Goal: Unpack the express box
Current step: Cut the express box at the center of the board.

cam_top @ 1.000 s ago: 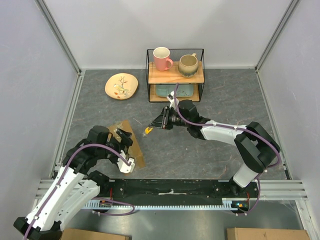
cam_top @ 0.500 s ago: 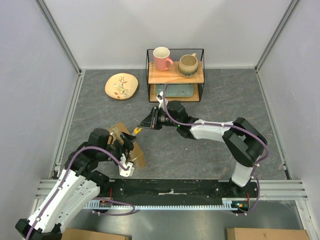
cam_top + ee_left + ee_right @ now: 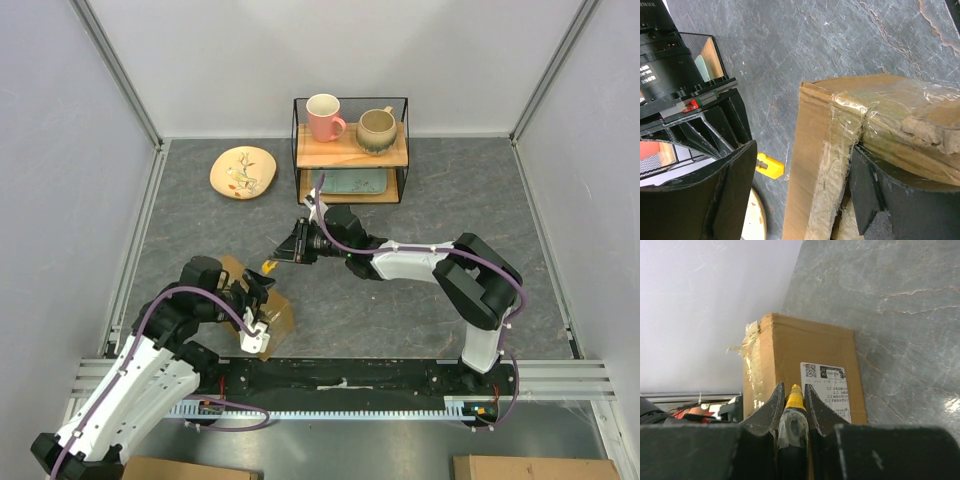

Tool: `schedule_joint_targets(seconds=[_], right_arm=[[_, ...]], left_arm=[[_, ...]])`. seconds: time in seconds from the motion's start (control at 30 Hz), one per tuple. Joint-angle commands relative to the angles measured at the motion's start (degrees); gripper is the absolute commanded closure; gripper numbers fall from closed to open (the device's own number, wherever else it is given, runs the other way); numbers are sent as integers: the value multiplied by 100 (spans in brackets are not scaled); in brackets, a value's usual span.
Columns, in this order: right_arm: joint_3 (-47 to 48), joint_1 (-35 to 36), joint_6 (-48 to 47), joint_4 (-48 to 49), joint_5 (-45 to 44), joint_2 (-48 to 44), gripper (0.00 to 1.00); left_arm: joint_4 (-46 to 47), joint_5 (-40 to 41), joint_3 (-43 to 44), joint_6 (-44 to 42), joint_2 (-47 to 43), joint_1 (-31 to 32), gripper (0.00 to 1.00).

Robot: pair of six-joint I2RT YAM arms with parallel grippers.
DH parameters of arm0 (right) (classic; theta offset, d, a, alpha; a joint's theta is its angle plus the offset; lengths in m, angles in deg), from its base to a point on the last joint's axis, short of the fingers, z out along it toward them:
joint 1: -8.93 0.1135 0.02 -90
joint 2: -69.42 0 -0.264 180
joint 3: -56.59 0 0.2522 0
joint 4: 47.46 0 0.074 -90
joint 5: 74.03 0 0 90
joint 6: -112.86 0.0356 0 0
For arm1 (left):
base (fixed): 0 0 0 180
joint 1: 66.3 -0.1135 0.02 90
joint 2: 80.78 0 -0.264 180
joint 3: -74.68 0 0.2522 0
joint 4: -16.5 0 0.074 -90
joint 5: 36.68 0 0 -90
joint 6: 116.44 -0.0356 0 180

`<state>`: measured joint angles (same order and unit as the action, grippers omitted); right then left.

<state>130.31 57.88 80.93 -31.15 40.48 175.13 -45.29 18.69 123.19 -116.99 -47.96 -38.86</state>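
Top external view has the left gripper [image 3: 255, 315] at the left, near the arm bases, lowered over the express box [image 3: 280, 316]. In the left wrist view its jaws stand wide, one finger [image 3: 730, 195] on each side of the box's near corner. The other finger is against the taped side, but this one is still apart from the cardboard, so nothing is clamped yet. I judge that this arm is placed there to keep the box steady.

The clear tape [image 3: 850, 115] along the top seam looks wrinkled and whole, so the box is still sealed.

Just beside the box, on its far right side, hangs the yellow-tipped cutter [image 3: 268, 266]. The right gripper [image 3: 300, 243] has its jaws closed narrowly on the cutter's body. In the right wrist view the tip [image 3: 795, 396] points toward the box face with the white label [image 3: 822, 390]. It does not seem to touch the box yet. The cutter is probably held low and slanted like this to reach the taped seam.

Well beyond the box, far and right, stands the wire rack [image 3: 350, 190] with mugs.
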Motion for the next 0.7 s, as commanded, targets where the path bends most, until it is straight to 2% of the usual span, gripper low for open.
schedule_joint_targets(seconds=[0.0, 0.17, 0.37, 0.47, 0.57, 0.67], right_arm=[[6, 62, -522, -341, -402, 20, 100], [-310, -87, -981, -686, -1052, -322, 100], [-108, 18, -1569, -1231, -2018, -710, 100], [-108, 395, -1859, -1108, -2406, -684, 100], [-265, 922, -2649, -898, -3486, -841, 100], [-1002, 1309, -3448, 181, -4453, -1130, 100]], left_arm=[[92, -334, -204, 195, -223, 77, 23], [57, -185, -336, 274, -495, 77, 23], [-101, -131, -345, 265, -531, 86, 22], [-110, -140, -328, 309, -426, 86, 23], [-49, -132, -249, 440, -285, 86, 26], [162, 0, -48, 915, -13, 86, 34]])
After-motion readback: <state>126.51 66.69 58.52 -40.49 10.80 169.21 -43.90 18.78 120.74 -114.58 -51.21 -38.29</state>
